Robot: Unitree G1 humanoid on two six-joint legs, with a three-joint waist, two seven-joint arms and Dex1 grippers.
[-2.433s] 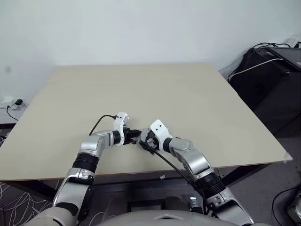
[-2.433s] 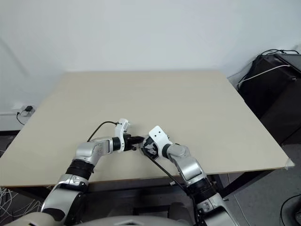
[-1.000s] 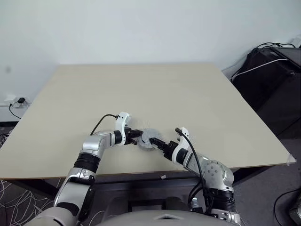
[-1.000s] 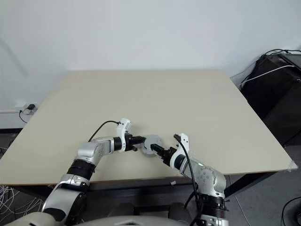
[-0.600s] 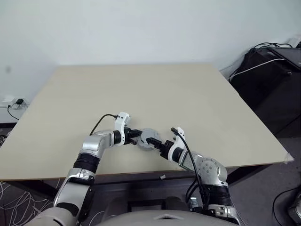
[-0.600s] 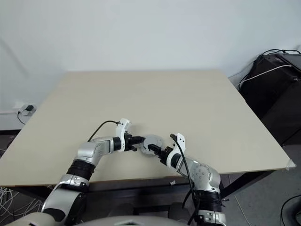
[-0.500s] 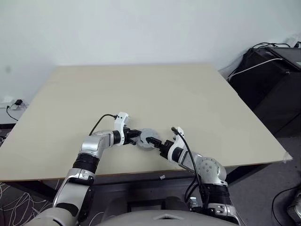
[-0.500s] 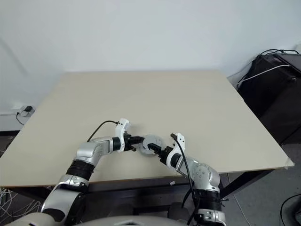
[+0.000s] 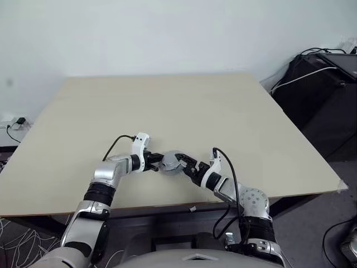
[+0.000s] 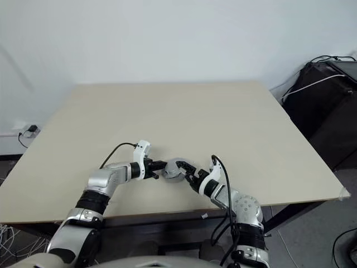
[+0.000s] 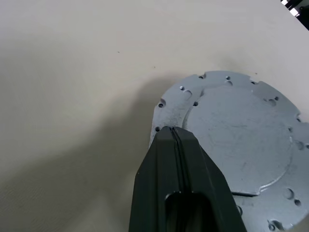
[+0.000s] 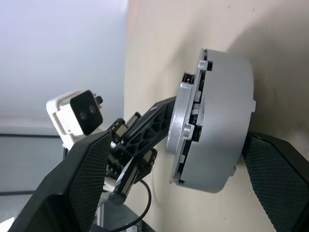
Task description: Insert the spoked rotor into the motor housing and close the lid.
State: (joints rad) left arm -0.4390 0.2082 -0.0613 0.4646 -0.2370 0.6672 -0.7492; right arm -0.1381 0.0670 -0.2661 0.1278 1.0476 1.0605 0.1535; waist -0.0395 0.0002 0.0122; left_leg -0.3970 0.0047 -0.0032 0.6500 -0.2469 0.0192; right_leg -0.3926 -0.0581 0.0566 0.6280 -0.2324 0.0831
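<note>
The motor housing (image 9: 170,163) is a grey drum lying flat near the table's front edge, and its drum wall (image 12: 219,128) faces the right wrist view. The lid (image 11: 241,145), a smooth grey plate with small holes, sits on top of it. The spoked rotor is hidden. My left gripper (image 11: 172,130) is shut, its tips resting on the lid's edge. My right gripper (image 12: 176,140) is open, with one finger on each side of the housing. One of its fingers (image 12: 273,164) sits against the drum wall, and the other is apart from it.
The pale table (image 9: 195,106) stretches wide behind the arms, and its front edge runs just below the grippers. Black equipment with cables (image 9: 321,84) stands beyond the table's right side. A white wall rises at the back.
The right arm has drawn its elbow in and rolled its wrist, so its open fingers now sit on either side of the housing. The left gripper has stayed shut on the lid.
</note>
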